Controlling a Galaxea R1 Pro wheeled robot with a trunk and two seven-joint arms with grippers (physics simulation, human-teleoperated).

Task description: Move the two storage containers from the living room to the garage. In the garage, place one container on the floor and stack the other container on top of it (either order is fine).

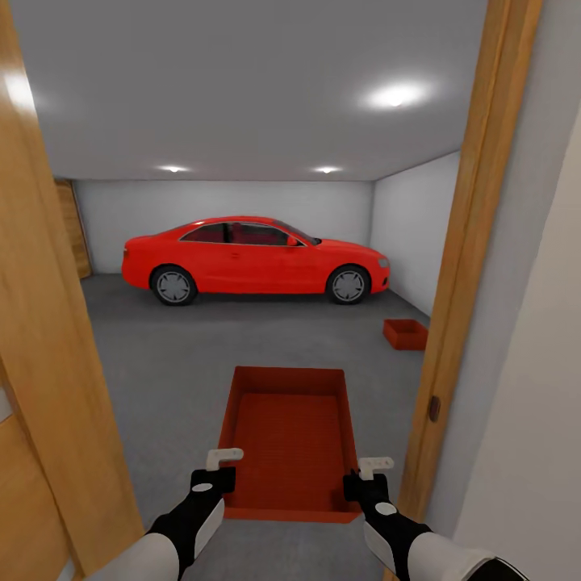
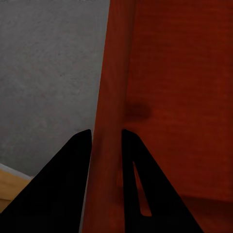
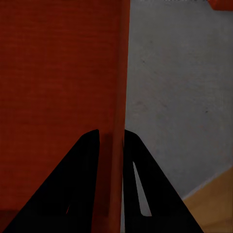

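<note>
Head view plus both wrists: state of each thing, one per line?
Carried container: held off the floor between both tools, level, empty.
Left tool: shut on the carried container's wall.
Right tool: shut on the opposite wall.
Second container: resting on the garage floor by the right wall, empty.
Red car: parked, doors closed.

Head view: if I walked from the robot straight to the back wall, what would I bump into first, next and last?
Held storage container, gripped by the left hand and right hand → bare garage floor → red car → back wall.
</note>
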